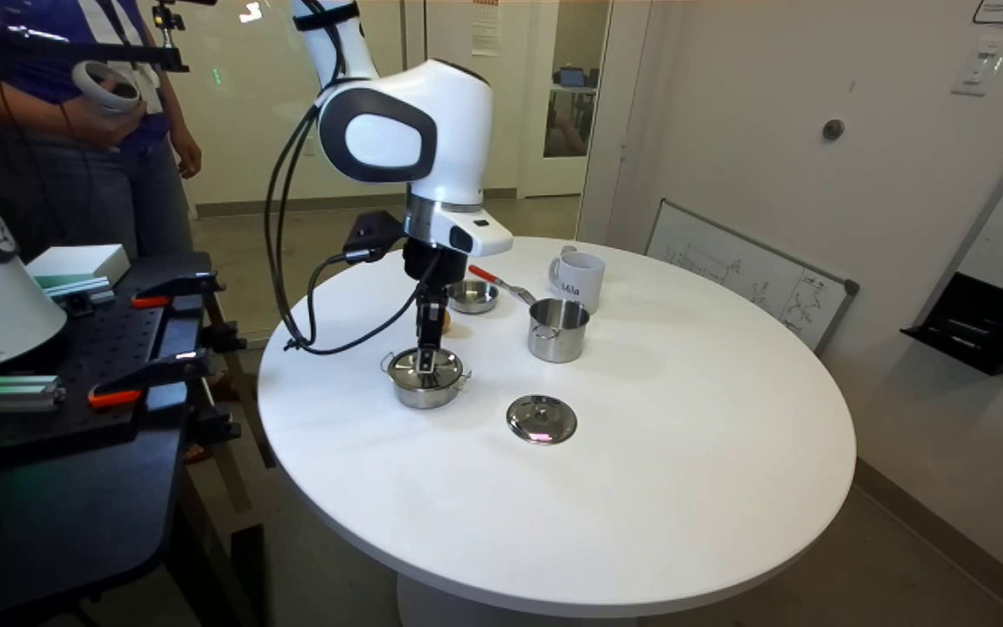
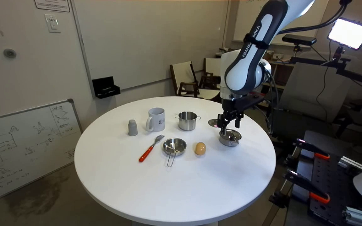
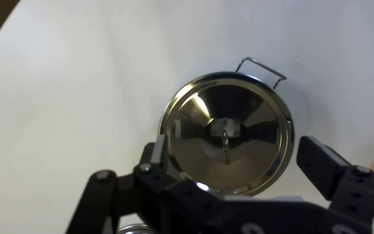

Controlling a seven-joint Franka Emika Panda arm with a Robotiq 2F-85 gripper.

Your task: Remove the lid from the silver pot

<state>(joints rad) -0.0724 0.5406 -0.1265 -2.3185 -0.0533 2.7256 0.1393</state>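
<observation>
The silver pot [image 1: 427, 398] is low, round and shiny and stands upright on the white table; it also shows in an exterior view [image 2: 229, 142]. Its lid [image 3: 203, 156] lies flat on top, with a thin wire loop handle [image 3: 225, 143] standing at the middle. In the wrist view the lid covers most of the pot, and one wire side handle [image 3: 265, 67] sticks out. My gripper [image 3: 234, 148] is open, pointing down over the lid, with one finger on each side of the loop and apart from it. It also shows in both exterior views [image 1: 426, 364] [image 2: 230, 127].
A loose steel lid [image 1: 541, 420] lies beside the pot. A taller steel cup [image 2: 187, 121], a steel dish [image 2: 174, 146], an egg [image 2: 200, 148], a red-handled fork [image 2: 151, 149], a white mug [image 2: 156, 120] and a grey shaker [image 2: 132, 128] stand or lie on the table [image 1: 684, 488].
</observation>
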